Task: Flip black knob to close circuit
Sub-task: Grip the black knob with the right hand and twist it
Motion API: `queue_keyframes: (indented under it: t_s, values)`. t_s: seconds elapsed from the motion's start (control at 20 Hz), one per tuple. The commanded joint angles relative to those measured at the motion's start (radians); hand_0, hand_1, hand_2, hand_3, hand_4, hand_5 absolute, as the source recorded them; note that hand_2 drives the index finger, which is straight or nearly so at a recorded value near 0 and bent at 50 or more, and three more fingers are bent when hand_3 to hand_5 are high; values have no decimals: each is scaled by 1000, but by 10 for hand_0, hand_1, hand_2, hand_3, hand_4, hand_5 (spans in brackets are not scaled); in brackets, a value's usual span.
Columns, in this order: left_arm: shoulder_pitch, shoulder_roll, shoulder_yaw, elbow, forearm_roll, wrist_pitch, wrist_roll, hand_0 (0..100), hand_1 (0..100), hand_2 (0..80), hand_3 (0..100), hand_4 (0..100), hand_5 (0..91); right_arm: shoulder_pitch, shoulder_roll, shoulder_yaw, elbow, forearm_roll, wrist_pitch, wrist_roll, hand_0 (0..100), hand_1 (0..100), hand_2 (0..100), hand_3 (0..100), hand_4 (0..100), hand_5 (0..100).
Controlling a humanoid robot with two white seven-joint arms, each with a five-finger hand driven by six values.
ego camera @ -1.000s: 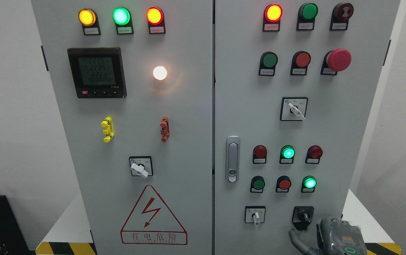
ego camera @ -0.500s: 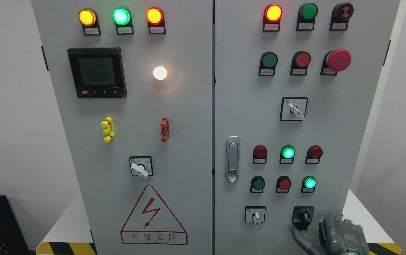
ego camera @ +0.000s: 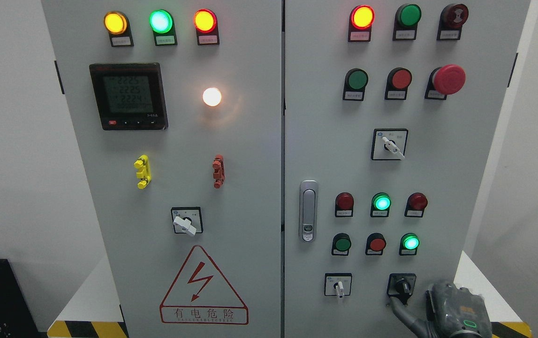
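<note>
The black knob (ego camera: 403, 286) sits on its black plate at the lower right of the cabinet's right door (ego camera: 437, 164), its handle pointing roughly down. My right hand (ego camera: 405, 313) comes in at the bottom right corner, its grey back with a green light facing the camera. One grey finger (ego camera: 393, 303) curves up from the hand, and its tip lies at the plate's lower left edge, just below the knob. The hand holds nothing. Its other fingers are hidden behind its back. My left arm does not show.
A white selector switch (ego camera: 339, 285) sits left of the knob, with rows of red and green buttons and lamps (ego camera: 382, 202) above it. The door latch (ego camera: 308, 210) is near the centre seam. The left door carries a meter (ego camera: 128, 96), another selector (ego camera: 185, 221) and a hazard sign (ego camera: 203, 288).
My right hand has shifted a little to the right and turned. Its extended finger has risen from below the plate to the plate's lower left edge.
</note>
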Motion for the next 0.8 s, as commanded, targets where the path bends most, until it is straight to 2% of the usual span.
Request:
queue_keyframes:
  t_s: [0.0, 0.25, 0.75]
  values:
    - [0, -1, 11, 0, 8, 1, 0, 0, 0, 0, 49, 26, 0, -4, -34, -35, 18, -10, 1, 1, 0, 0, 887, 1000, 833, 871]
    - [0, 1, 11, 0, 8, 1, 0, 0, 0, 0, 49, 26, 0, -4, -35, -61, 15, -27, -1, 1, 0, 0, 887, 1000, 834, 873]
    - [0, -1, 11, 0, 8, 1, 0, 0, 0, 0, 50, 26, 0, -5, -48, -75, 10, -63, 2, 1, 0, 0, 886, 1000, 836, 881]
